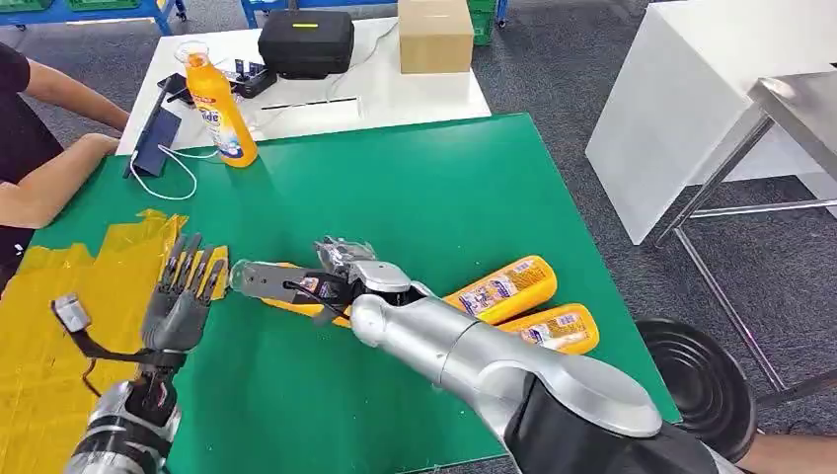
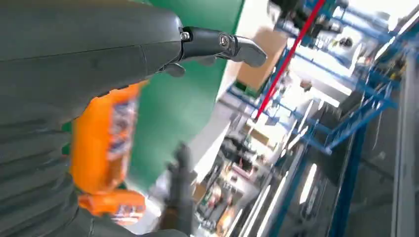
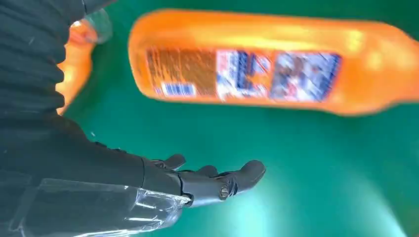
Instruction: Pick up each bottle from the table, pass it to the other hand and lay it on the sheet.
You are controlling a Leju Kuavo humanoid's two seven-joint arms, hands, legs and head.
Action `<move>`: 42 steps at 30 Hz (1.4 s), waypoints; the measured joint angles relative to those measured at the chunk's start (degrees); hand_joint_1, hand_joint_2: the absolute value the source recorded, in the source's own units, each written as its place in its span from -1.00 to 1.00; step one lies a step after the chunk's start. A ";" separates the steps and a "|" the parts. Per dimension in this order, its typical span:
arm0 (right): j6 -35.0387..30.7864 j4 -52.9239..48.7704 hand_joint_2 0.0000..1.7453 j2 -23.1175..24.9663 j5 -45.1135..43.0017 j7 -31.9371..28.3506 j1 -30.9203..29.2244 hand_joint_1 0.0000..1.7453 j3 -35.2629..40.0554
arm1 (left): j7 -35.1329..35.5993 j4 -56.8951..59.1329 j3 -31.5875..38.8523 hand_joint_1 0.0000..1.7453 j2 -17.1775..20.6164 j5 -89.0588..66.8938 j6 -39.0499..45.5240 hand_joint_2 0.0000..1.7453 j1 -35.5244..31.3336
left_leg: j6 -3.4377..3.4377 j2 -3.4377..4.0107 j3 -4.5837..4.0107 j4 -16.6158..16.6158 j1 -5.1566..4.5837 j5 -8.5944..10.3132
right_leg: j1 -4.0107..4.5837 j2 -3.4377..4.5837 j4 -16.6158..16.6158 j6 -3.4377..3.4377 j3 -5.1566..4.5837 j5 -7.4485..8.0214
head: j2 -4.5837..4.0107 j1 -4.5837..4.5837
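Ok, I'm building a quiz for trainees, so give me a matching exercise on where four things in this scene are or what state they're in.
1 upright bottle
2 left hand
3 black case
4 right hand

a on the white table
b open, above a bottle
c open, beside the yellow sheet
d standing on the green table

Pairs: 1-d, 2-c, 3-a, 4-b
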 measured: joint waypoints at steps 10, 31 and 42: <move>1.20 1.58 1.00 -0.04 -0.90 2.87 0.64 -1.00 3.50 | -0.42 8.82 -4.90 -1.00 -1.40 0.33 -0.66 1.00 -7.98 | 0.00 0.06 -0.07 0.01 0.00 -0.01 | 0.01 0.07 0.00 0.01 -0.11 -0.01 | 0.02 0.00; 1.66 8.85 1.00 -0.20 0.02 6.10 2.09 -1.00 5.16 | -0.53 14.50 -9.82 -1.00 -4.50 2.43 -2.10 1.00 -11.52 | 0.00 0.04 -0.10 0.02 0.00 -0.01 | 0.01 0.09 -0.01 0.01 -0.13 -0.01 | 0.02 0.00; -3.24 11.61 1.00 -0.37 -1.12 4.03 2.52 -1.00 4.70 | -7.22 13.84 -11.11 -1.00 -3.96 -5.52 16.39 1.00 -16.08 | 0.00 0.03 -0.09 0.02 0.01 0.00 | 0.02 0.09 0.01 0.00 -0.11 0.00 | 0.00 0.00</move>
